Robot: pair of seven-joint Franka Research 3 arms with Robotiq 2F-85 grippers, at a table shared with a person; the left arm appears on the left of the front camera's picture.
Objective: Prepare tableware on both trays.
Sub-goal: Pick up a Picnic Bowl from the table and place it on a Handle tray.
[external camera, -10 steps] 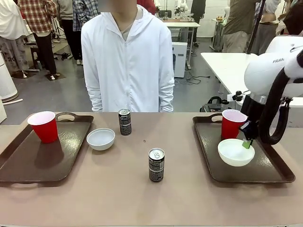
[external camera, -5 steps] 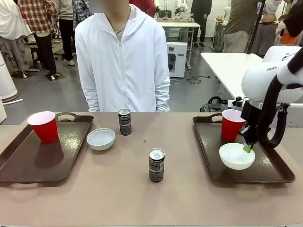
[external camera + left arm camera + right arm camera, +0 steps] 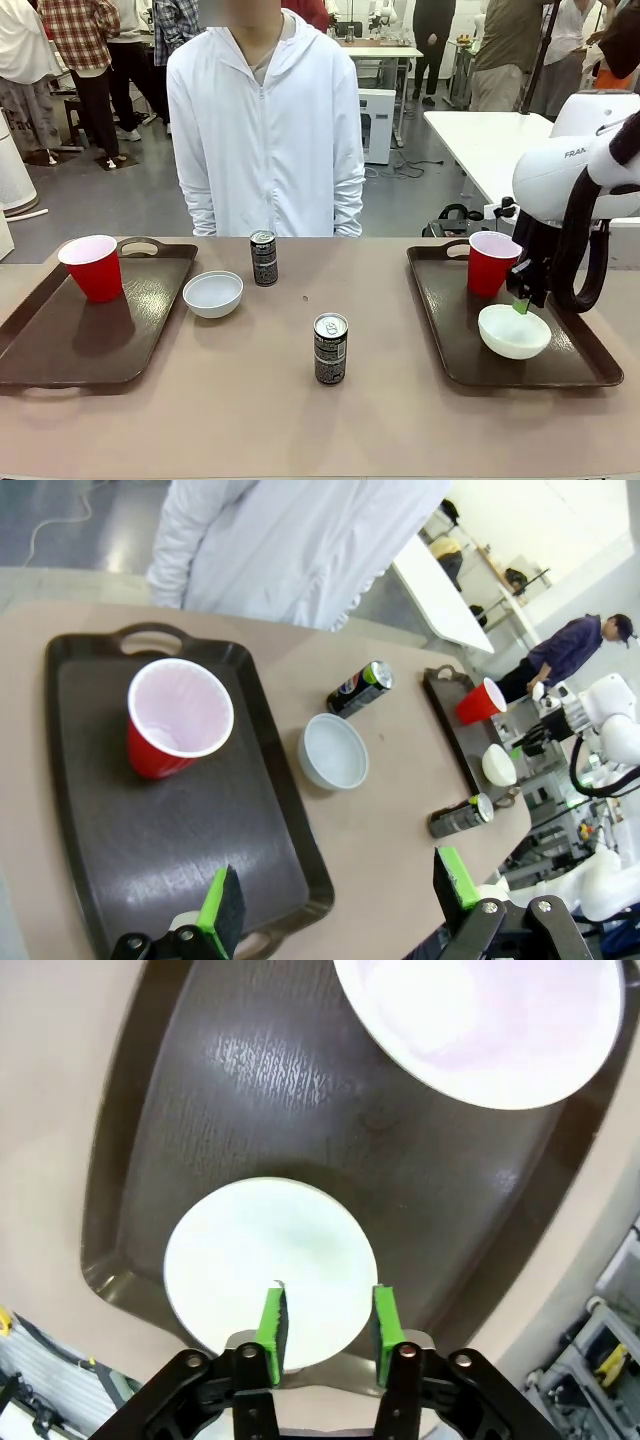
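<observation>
On the right tray [image 3: 450, 330] a red cup [image 3: 493, 262] stands at the back, and a white bowl [image 3: 514, 331] rests in front of it. My right gripper [image 3: 521, 303] hangs just over the bowl's far rim. In the right wrist view its green pads [image 3: 272, 1325] stand apart above this bowl [image 3: 265, 1260], gripping nothing. The left tray [image 3: 60, 345] carries a red cup [image 3: 92, 267]. A second white bowl [image 3: 213, 293] and two black cans [image 3: 264, 258] [image 3: 330, 348] stand on the bare table. My left gripper [image 3: 340, 895] is open in the air short of the left tray.
A person in a white jacket [image 3: 265, 130] stands at the far edge, hands out of sight. The table's middle between the trays holds just the cans and bowl. Behind are other tables and people.
My right gripper shifted the bowl a little to the right on the right tray, and its jaws spread apart. The left tray, cans and other bowl stayed put.
</observation>
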